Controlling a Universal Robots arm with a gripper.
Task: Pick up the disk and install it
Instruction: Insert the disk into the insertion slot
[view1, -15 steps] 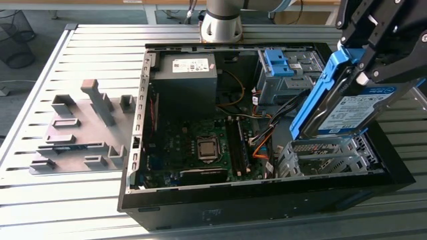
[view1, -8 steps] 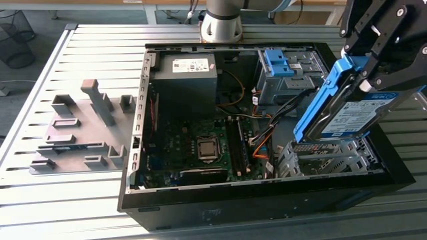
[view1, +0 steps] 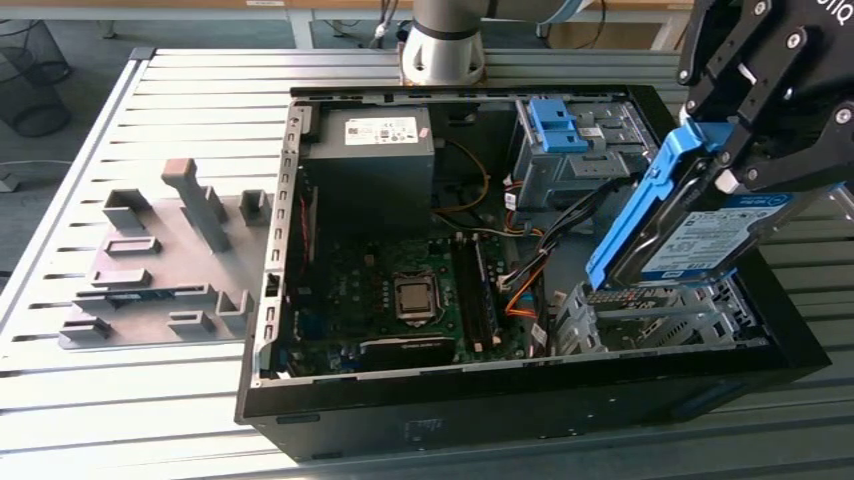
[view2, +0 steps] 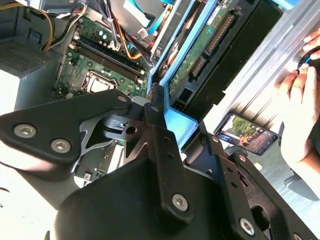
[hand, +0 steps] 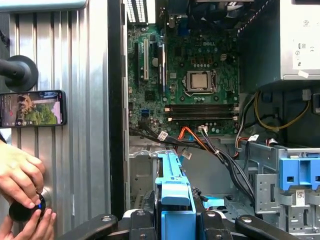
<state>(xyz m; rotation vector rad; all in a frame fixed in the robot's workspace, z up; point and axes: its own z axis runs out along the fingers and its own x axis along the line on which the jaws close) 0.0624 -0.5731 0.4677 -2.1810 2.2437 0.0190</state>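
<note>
The disk, a silver drive with a white-and-blue label in a bright blue carrier frame, hangs tilted on edge over the grey drive cage at the near right corner of the open computer case. My black gripper is shut on its upper end. In the second wrist view the disk's green circuit underside and blue frame run away from the fingers. In the first wrist view the blue frame stands edge-on above the cage, apart from it.
Inside the case are the motherboard, a grey power supply, loose cables and a blue bracket on a metal bay. A grey fixture lies at the exterior view's left. A person's hands and a phone are beside the case.
</note>
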